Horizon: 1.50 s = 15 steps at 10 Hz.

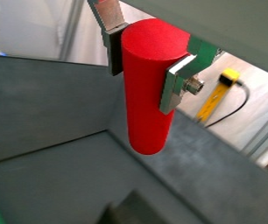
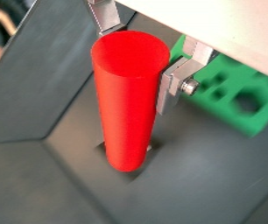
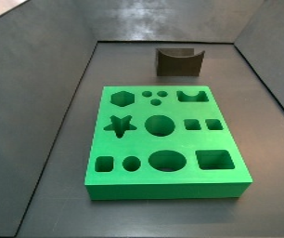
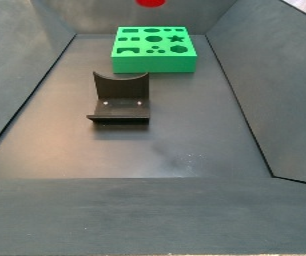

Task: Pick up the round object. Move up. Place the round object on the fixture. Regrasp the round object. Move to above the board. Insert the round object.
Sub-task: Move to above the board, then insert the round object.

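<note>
- The gripper (image 1: pixel 148 61) clamps the round object (image 1: pixel 148 87), a smooth red cylinder; in both wrist views the silver finger plates press its upper part from opposite sides, and the peg hangs upright with most of its length below the pads.
- Beneath the peg's lower end, a wrist view shows dark grey floor (image 2: pixel 54 175) and a small pale patch right under the tip (image 2: pixel 127 162); the tip touches nothing.
- Off to one side in that wrist view sits a corner of the board (image 2: pixel 236 92), bright green with cut-out holes, apart from the peg rather than under it.
- In a side view the fixture (image 4: pixel 120 98) stands bare on the floor in mid-frame, its curved notch empty; beyond it lies the board (image 4: pixel 156 48), and only a sliver of red (image 4: pixel 150 3) shows at the upper edge, high above the board's far side.
- Another side view shows the board (image 3: pixel 163 139) close, every hole unfilled, with the fixture (image 3: pixel 178 60) behind it; no gripper or peg appears there.
- As a judgement: the peg is grasped and lifted, held well clear of the floor. The fixture carries nothing, so whether the placing and regrasp are finished cannot be read here. Insertion into one of the board's round holes clearly remains.
</note>
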### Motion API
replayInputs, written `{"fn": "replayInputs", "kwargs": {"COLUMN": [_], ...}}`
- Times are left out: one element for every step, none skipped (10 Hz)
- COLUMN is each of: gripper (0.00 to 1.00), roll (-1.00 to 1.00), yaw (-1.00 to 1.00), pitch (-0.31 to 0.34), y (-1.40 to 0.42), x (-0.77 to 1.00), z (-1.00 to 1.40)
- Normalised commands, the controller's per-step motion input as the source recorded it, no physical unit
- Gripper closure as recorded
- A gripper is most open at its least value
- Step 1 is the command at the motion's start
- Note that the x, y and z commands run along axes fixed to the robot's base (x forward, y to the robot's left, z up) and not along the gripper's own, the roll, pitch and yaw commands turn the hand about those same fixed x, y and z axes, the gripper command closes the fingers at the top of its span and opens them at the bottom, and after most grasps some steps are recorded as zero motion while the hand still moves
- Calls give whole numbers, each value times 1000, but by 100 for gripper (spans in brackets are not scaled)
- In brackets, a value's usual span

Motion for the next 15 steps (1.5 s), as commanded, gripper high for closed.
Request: {"fn": "replayInputs", "kwargs": {"gripper": [100, 100, 100, 100, 100, 100, 100, 100, 100, 100, 100, 100, 100, 100, 100], "roll": [-1000, -1000, -1000, -1000, -1000, -789, -516, -338, -227, -60, -51, -1, 0, 0, -21], "yaw": [-59, -49, -48, -37, -35, -17, -9, -7, -5, 0, 0, -69, -40, -77, -43], "pitch": [90, 83, 80, 67, 64, 39, 16, 0, -10, 0, 0, -3, 0, 0, -26], "y": [-1000, -1000, -1000, -653, -403, -141, -67, -41, -18, 0, 0, 163, -511, -680, -740], "x": [-486, -514, -532, -372, -246, -123, -78, -66, -45, 0, -26, -26, 377, 617, 509], "z": [146, 150, 150, 88, 59, 20, 10, 15, -1, -60, -9, 0, -389, -574, -537]}}
